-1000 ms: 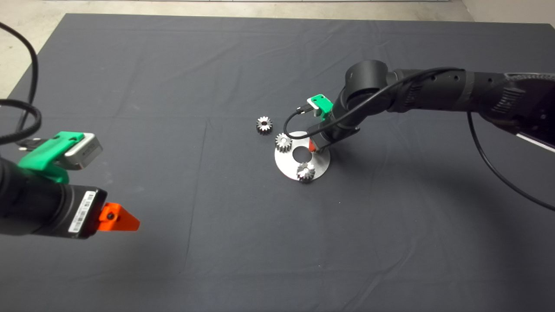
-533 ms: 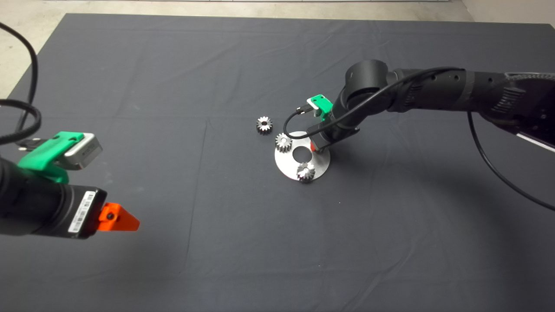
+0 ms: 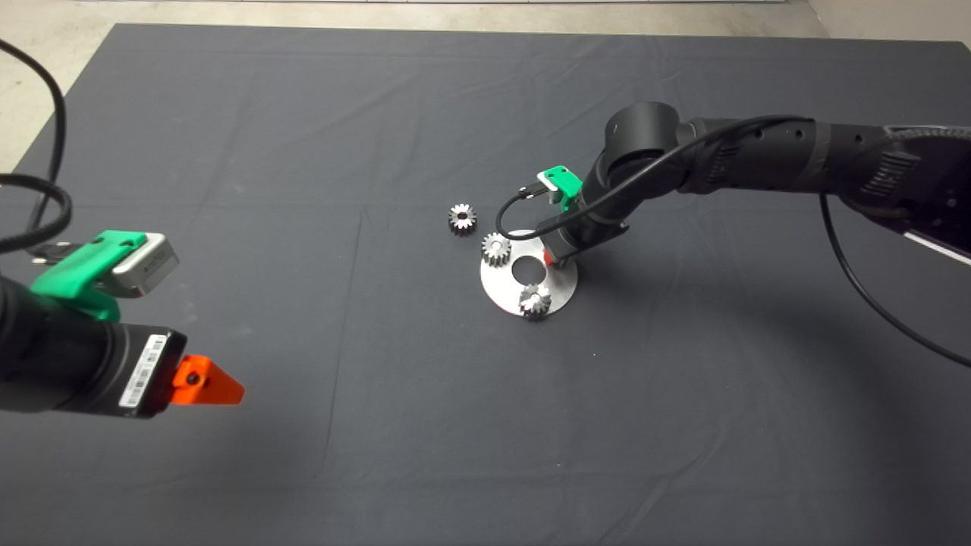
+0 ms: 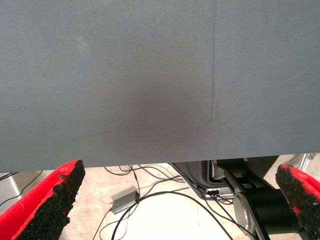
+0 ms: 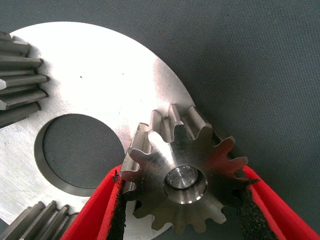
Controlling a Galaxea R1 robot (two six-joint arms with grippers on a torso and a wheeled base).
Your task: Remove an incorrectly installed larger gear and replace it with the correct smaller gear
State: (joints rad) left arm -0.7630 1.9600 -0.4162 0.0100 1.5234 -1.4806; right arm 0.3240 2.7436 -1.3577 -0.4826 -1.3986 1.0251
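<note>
While the left gripper (image 3: 220,387) waits at the near left with fingers spread, the right gripper (image 5: 182,220) pinches the larger gear (image 5: 182,177). It lies flat, bore upward, on the right edge of the round plate (image 3: 561,292); the smaller gear (image 3: 462,218) rests on the mat (image 3: 303,152), far-left of the plate.

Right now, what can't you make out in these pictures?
- Head view: the larger gear is hidden under the right hand; only the right wrist view shows it.
- Right wrist view: two other gears on the metal plate are cut off by the picture's edges.
- Right wrist view: whether the larger gear rests on the plate or is lifted.
- Head view: the smaller gear is too small to see inside its bore.
</note>
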